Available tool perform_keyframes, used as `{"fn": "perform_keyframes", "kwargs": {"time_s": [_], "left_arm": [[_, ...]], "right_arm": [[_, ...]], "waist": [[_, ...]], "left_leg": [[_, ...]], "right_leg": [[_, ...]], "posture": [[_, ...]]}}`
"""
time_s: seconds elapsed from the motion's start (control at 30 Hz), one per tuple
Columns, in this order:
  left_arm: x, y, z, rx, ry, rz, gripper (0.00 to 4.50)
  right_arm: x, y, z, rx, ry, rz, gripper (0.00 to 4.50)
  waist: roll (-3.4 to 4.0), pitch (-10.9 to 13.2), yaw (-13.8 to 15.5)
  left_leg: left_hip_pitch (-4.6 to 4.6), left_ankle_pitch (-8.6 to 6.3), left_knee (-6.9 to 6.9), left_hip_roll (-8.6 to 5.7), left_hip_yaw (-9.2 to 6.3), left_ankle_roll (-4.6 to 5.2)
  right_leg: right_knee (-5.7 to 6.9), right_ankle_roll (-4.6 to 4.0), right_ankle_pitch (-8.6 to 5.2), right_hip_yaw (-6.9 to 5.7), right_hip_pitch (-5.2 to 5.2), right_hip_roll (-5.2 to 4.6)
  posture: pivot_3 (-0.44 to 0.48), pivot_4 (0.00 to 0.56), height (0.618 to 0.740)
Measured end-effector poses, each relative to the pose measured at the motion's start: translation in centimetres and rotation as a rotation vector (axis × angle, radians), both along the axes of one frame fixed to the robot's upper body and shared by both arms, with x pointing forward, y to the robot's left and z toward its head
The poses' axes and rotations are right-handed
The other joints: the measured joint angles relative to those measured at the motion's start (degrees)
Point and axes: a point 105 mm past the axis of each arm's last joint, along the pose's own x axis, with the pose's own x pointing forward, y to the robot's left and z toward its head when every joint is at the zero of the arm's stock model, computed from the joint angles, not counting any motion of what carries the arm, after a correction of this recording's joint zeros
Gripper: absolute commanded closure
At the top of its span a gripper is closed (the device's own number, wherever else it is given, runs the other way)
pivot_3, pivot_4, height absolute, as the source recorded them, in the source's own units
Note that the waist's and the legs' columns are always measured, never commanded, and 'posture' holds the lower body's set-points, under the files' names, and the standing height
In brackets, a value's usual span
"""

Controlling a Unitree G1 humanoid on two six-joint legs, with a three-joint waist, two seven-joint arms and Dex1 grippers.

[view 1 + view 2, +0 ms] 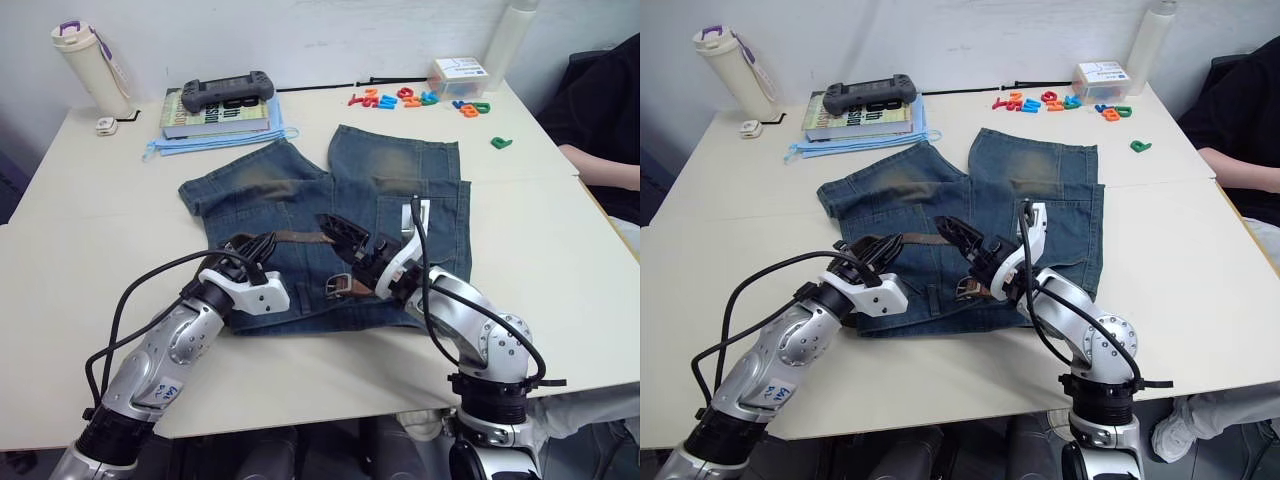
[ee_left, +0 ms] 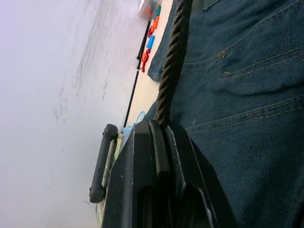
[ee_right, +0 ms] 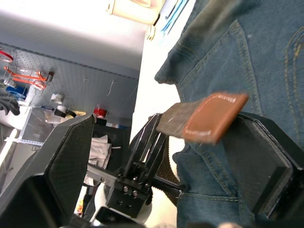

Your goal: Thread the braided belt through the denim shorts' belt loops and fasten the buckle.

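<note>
The denim shorts (image 1: 400, 180) lie flat in the middle of the table, legs pointing away from me. My left gripper (image 1: 245, 248) is shut on the braided belt (image 1: 292, 237), which stretches rightward over the shorts. In the left wrist view the belt (image 2: 171, 61) runs out from between the closed fingers. The belt's tan tip (image 3: 213, 116) hangs between the spread fingers of my open right gripper (image 1: 345, 245), untouched by either. The buckle (image 1: 340, 287) rests on the denim just below the right gripper. I can make out a belt loop left of the buckle; my arms cover part of the waistband.
At the back left are a stack of books (image 1: 215, 115) with a black game controller (image 1: 227, 92) on top and a white bottle (image 1: 90, 65). Coloured plastic letters (image 1: 410, 98) and a white box (image 1: 460, 72) lie at the back right. A person's arm (image 1: 605, 165) is at the right edge.
</note>
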Motion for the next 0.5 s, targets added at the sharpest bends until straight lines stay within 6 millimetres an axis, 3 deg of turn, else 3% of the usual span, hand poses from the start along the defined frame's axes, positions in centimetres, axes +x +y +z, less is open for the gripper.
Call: {"fn": "perform_keyframes", "kwargs": {"time_s": [0.2, 0.23, 0.5], "left_arm": [[-0.21, 0.17, -0.08, 0.0, 0.0, 0.002, 4.5], [-0.27, 0.18, -0.09, 0.0, -0.001, 0.0, 4.5], [-0.57, 0.28, 0.5, -0.002, -0.032, -0.017, 4.5]], "right_arm": [[0.06, 0.18, -0.02, 0.001, 0.002, -0.004, 4.21], [0.07, 0.19, 0.03, 0.005, 0.001, -0.005, 4.37], [0.14, 0.08, 0.32, 0.025, -0.012, -0.01, 4.37]], "waist": [[0.0, 0.0, 0.0], [0.0, 0.0, 0.0], [0.0, 0.0, 0.0]], "left_leg": [[0.0, 0.0, 0.03, 0.0, 0.02, 0.0], [0.0, 0.0, 0.04, 0.0, 0.02, 0.0], [0.0, 0.0, 0.05, -0.01, 0.02, 0.0]], "right_leg": [[0.03, 0.0, 0.0, 0.01, 0.0, 0.0], [0.03, 0.0, 0.0, 0.01, 0.0, 0.0], [0.05, 0.0, 0.0, 0.01, 0.0, 0.0]], "posture": [[0.0, 0.15, 0.707], [0.0, 0.15, 0.707], [0.0, 0.15, 0.707]]}}
